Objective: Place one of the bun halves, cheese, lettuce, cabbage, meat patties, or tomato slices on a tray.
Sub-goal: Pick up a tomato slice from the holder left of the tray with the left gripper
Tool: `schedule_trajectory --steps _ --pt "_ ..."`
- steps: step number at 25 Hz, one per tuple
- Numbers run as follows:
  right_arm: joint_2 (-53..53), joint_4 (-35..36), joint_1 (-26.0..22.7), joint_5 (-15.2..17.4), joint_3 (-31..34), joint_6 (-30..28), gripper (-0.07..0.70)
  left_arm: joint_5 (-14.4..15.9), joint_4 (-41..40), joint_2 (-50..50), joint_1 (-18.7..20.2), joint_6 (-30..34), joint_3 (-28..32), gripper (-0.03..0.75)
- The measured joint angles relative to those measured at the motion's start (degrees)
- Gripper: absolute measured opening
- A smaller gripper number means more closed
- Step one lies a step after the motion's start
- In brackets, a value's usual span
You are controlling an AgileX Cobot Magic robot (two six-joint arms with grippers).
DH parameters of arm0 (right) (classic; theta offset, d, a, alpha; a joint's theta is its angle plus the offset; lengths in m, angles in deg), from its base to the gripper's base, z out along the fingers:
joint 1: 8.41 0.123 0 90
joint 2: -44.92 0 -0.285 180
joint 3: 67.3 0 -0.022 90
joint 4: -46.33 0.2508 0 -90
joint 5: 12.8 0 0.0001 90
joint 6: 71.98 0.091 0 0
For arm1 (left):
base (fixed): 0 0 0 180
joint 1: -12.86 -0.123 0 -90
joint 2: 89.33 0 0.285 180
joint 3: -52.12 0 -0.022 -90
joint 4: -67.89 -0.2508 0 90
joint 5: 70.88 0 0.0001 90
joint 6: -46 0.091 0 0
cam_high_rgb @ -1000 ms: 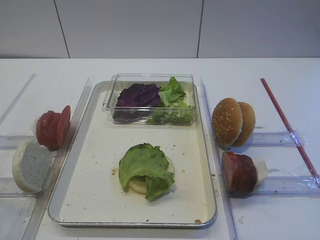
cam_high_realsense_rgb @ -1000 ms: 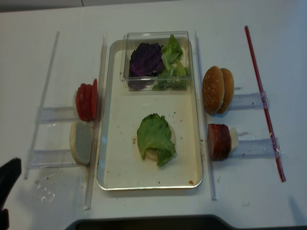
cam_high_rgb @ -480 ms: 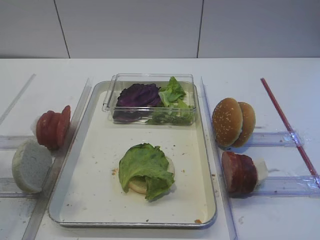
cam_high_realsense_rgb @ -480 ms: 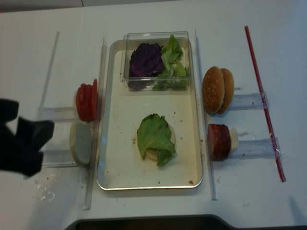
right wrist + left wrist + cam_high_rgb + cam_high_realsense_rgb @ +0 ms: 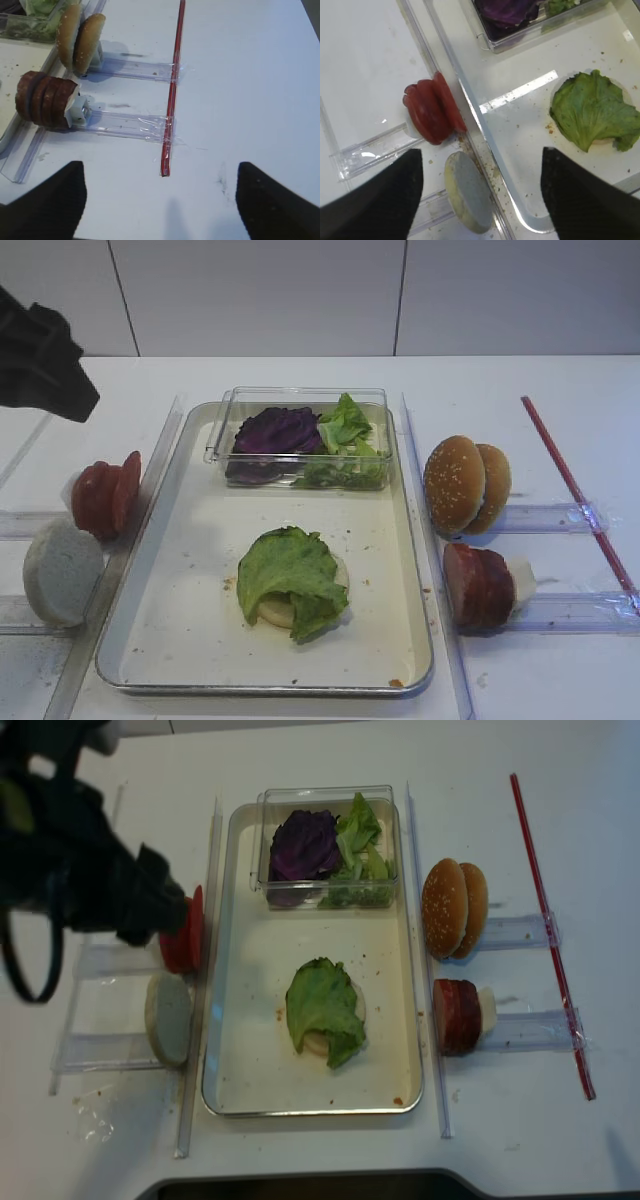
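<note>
The tomato slices (image 5: 432,114) sit below the open left tool (image 5: 480,187) (right tool (image 5: 160,197) open too).

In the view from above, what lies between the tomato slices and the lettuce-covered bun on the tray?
Only clear rails, the tray rim and its bare, crumb-speckled floor lie between the tomato slices and the lettuce; the exterior high views show it.

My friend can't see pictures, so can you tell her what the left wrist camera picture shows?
The open left gripper hangs above a row of red tomato slices and a pale bun half, both standing on edge beside the tray. On the tray, a lettuce leaf covers another bun half.
</note>
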Motion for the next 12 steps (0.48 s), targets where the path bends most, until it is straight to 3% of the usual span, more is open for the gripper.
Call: schedule_trajectory --steps 12 --pt "0.00 -0.26 0.00 -0.11 0.00 0.23 0.616 -0.17 -4.58 -16.41 0.00 -8.36 -7.51 0.414"
